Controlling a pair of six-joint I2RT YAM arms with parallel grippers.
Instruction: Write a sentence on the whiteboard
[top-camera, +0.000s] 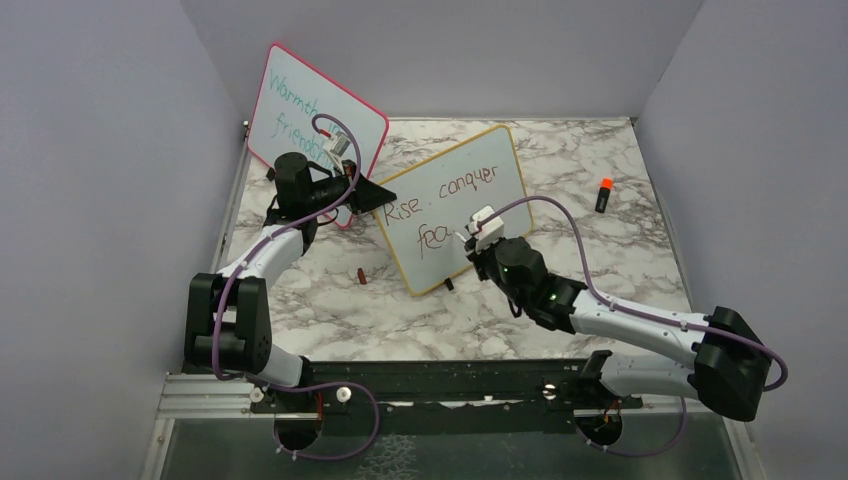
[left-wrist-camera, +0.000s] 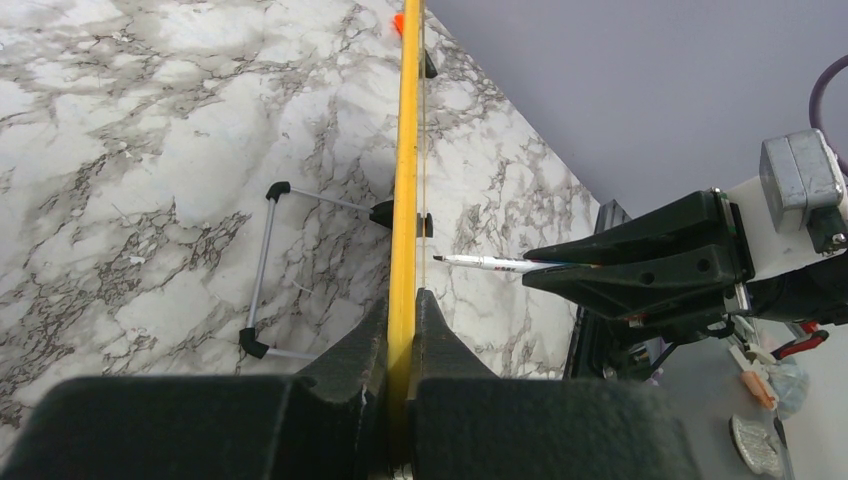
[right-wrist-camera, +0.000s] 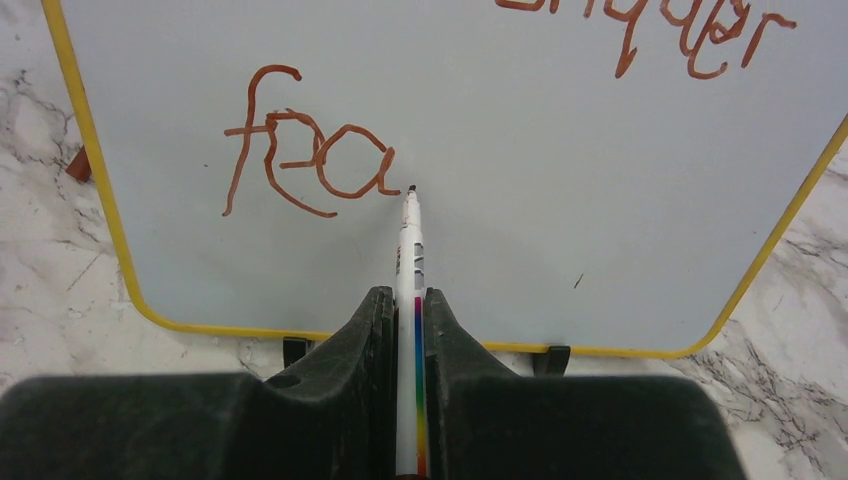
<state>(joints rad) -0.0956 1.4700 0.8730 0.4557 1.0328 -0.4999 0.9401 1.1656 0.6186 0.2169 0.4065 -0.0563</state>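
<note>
the sentence (top-camera: 440, 200) is most of the way there. on the whiteboard (top-camera: 420, 265) the top line reads "rise. conquer", and below it the second line stops at "fea" (right-wrist-camera: 310, 150). that word looks unfinished, probably "fears", so i judge two letters and maybe a full stop are left to write. the board face to the 3 o'clock side of "fea" is bare, so there is room for them.

the whiteboard stands propped near the table's centre in the top view, its yellow frame tilted, with a pink-framed board (top-camera: 300, 110) behind it at about 10 o'clock.

the right gripper (right-wrist-camera: 408, 310) is closed on a marker (right-wrist-camera: 410, 260), which runs straight out between the jaws toward 12 o'clock. its tip is at the board face just at 3 o'clock of the final "a", touching or all but touching; i cannot tell which.

the left gripper (left-wrist-camera: 403, 310) is clamped on the board's yellow frame (left-wrist-camera: 406, 150), one finger on each face. in the top view this hold is on the board's 9 o'clock edge, steadying it against the pen's push.
</note>
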